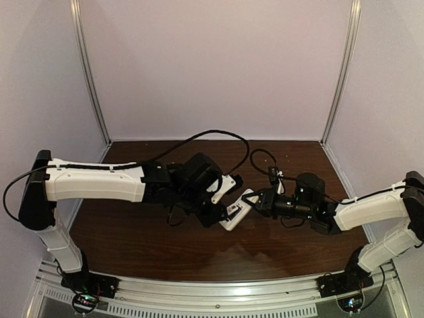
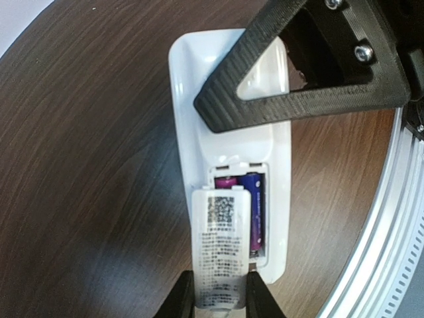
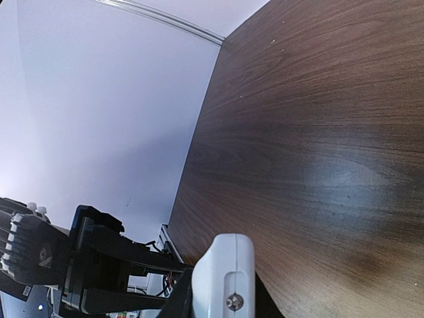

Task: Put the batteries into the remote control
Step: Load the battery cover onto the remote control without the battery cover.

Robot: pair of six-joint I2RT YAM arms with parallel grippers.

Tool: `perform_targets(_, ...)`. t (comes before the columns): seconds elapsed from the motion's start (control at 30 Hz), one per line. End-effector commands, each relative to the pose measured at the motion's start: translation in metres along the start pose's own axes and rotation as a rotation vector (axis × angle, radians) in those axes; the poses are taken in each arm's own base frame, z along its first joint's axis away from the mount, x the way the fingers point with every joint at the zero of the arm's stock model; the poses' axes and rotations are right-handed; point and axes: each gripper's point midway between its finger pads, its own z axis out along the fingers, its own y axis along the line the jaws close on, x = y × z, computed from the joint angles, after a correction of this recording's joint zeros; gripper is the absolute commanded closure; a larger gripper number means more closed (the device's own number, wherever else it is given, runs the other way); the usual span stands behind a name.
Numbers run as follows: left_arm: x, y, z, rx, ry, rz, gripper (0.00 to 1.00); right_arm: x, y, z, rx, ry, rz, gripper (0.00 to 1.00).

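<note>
I'm looking at a dark wood-grain table (image 1: 165, 252) that's catching some glare, with pale lilac walls (image 1: 212, 66) closing it in. Silver corner posts (image 1: 91, 73) are running up the back, a metal rail (image 1: 218, 291) is sitting along the near edge, and a white cover piece (image 2: 224, 245) is showing its QR-code label.

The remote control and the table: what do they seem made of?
The remote control looks like smooth white plastic, slightly glossy, with moulded rounded edges. The table shows dark brown wood grain with a soft sheen; solid wood or laminate, I cannot tell.
</note>
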Motion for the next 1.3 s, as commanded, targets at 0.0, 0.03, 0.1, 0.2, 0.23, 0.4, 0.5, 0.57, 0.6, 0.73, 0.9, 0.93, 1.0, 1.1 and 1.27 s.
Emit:
perform_targets(0.0, -0.012, -0.004, -0.003, 0.005, -0.025, 0.014, 0.84, -0.002, 0.006, -0.003, -0.019, -0.027, -0.005, 1.00)
perform_targets(0.03, -0.013, -0.005, -0.004, 0.007, -0.027, 0.016, 0.84, -0.002, 0.005, -0.003, -0.016, -0.028, -0.003, 1.00)
perform_targets(0.1, -0.014, -0.007, -0.004, 0.004, -0.030, 0.022, 0.84, -0.001, 0.002, -0.003, -0.010, -0.028, -0.001, 1.00)
perform_targets(0.2, -0.015, -0.011, -0.004, 0.010, -0.031, 0.034, 0.84, -0.001, 0.000, -0.003, -0.004, -0.031, 0.005, 1.00)
perform_targets(0.23, -0.014, -0.011, -0.003, 0.012, -0.029, 0.036, 0.84, -0.002, 0.000, -0.003, -0.005, -0.033, 0.005, 1.00)
perform_targets(0.4, -0.014, -0.010, 0.000, 0.002, -0.025, 0.033, 0.84, 0.000, 0.002, -0.003, -0.017, -0.027, 0.007, 1.00)
perform_targets(0.5, -0.012, -0.010, 0.004, 0.001, -0.015, 0.031, 0.84, 0.000, 0.004, -0.003, -0.024, -0.027, 0.007, 1.00)
perform_targets(0.57, -0.011, -0.009, 0.007, -0.002, -0.010, 0.028, 0.84, -0.001, 0.006, -0.004, -0.029, -0.030, 0.004, 1.00)
perform_targets(0.6, -0.011, -0.009, 0.007, -0.005, -0.010, 0.025, 0.84, 0.000, 0.007, -0.003, -0.030, -0.028, 0.003, 1.00)
perform_targets(0.73, -0.011, -0.008, 0.009, -0.014, -0.007, 0.023, 0.84, 0.002, 0.009, -0.004, -0.038, -0.027, 0.001, 1.00)
perform_targets(0.9, -0.011, -0.006, 0.010, -0.022, -0.005, 0.008, 0.84, 0.003, 0.012, -0.003, -0.046, -0.027, -0.004, 1.00)
perform_targets(0.93, -0.011, -0.006, 0.010, -0.020, -0.005, 0.004, 0.84, 0.002, 0.013, -0.003, -0.051, -0.028, -0.005, 1.00)
perform_targets(1.0, -0.010, -0.007, 0.012, -0.018, 0.000, -0.003, 0.84, 0.003, 0.015, -0.003, -0.055, -0.032, -0.008, 1.00)
perform_targets(1.1, -0.008, -0.007, 0.016, -0.016, 0.016, -0.010, 0.84, 0.004, 0.015, -0.004, -0.055, -0.037, -0.010, 1.00)
perform_targets(1.27, -0.007, -0.009, 0.022, -0.012, 0.037, -0.031, 0.84, 0.003, 0.018, -0.006, -0.060, -0.063, -0.012, 1.00)
